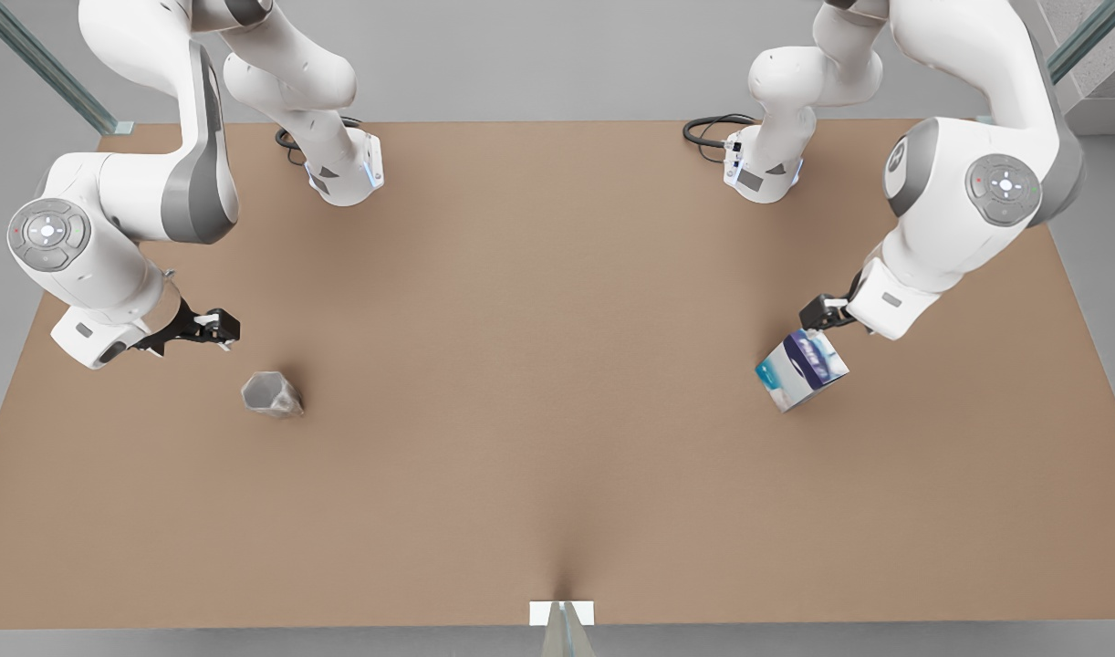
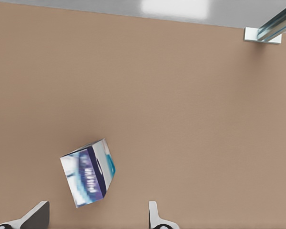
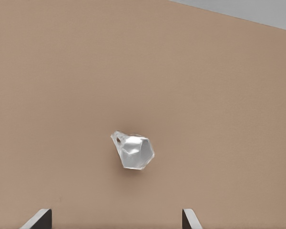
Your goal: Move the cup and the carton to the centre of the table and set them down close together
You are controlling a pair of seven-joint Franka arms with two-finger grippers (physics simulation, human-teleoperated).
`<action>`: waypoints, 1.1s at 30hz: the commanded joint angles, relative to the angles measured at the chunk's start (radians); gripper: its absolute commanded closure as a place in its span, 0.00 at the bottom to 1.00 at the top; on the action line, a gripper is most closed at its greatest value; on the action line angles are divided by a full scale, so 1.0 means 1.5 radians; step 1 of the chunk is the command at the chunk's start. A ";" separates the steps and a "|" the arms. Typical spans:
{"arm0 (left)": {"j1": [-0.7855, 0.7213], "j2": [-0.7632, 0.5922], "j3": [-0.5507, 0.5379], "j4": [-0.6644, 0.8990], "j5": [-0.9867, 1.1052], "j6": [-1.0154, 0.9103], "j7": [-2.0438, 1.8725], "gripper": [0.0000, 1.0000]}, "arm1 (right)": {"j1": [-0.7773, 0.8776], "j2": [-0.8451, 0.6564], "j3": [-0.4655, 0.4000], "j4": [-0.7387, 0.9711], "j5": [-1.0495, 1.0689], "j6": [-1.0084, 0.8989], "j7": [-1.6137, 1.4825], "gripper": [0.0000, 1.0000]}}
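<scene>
- Left wrist view: my left tool (image 1: pixel 818 313) hangs spread over the carton (image 2: pixel 88 178), which sits off-centre toward one finger (image 2: pixel 35 215); descending could knock it.
- My right tool (image 1: pixel 222 327), spread, hovers by the cup (image 3: pixel 133 150); its facets may slip on the surface (image 1: pixel 539 383).

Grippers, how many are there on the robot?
2. The left gripper hangs open just above the carton, on the front view's right; the right gripper, also open, hovers near the cup.
</scene>
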 commanded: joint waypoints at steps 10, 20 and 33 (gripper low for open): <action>0.000 0.002 0.000 0.000 0.002 0.000 0.000 0.00 | -0.052 0.096 0.000 -0.123 0.034 0.047 0.303 0.00; -0.007 0.016 -0.001 -0.002 0.030 0.002 -0.001 0.00 | -0.144 0.143 0.000 -0.236 0.105 0.194 0.294 0.00; -0.006 0.020 -0.002 -0.002 0.029 -0.002 -0.002 0.00 | -0.162 0.175 0.001 -0.270 0.135 0.237 0.280 0.00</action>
